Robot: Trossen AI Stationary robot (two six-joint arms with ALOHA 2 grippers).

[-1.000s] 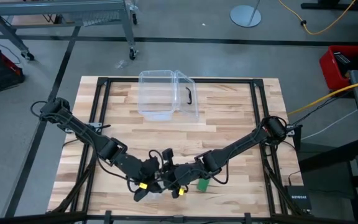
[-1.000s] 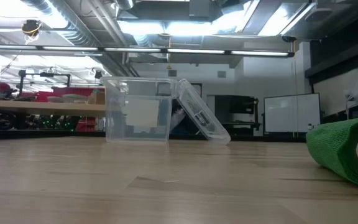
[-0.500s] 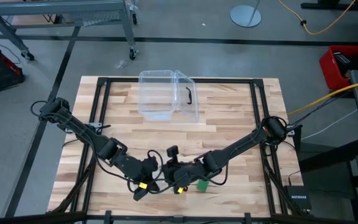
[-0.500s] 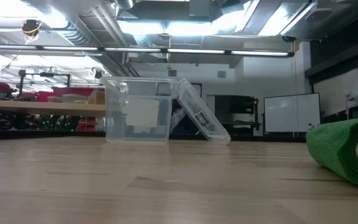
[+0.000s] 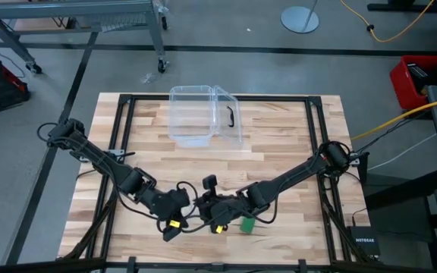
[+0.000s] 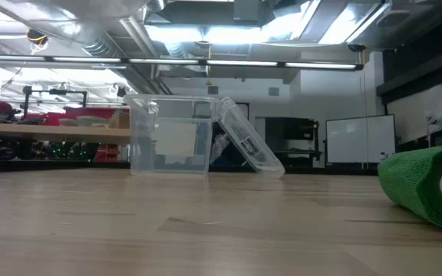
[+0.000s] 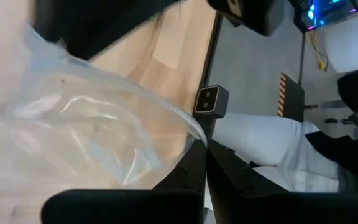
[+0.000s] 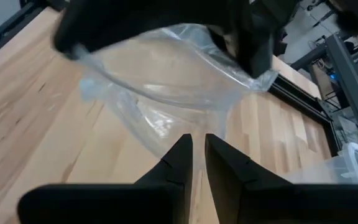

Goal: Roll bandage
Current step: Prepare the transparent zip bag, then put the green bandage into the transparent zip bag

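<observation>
Item: clear wrapper (image 8: pixel 166 81), pinched between closed left hand (image 5: pixel 174 221) and right hand (image 5: pixel 217 224). Bandage (image 5: pixel 246 224) beside right hand. Risk: wrapper tearing or slipping under opposing pull.

Both arms reach inward and well above the surface's near side, left claw (image 5: pixel 174 225) closed, right claw (image 5: pixel 209 220) nearly closed, tips close together.

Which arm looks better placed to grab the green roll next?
Probably the right. The bandage lies just beside the right gripper, on that arm's side. The left gripper is farther off and holds the clear wrapper.
</observation>
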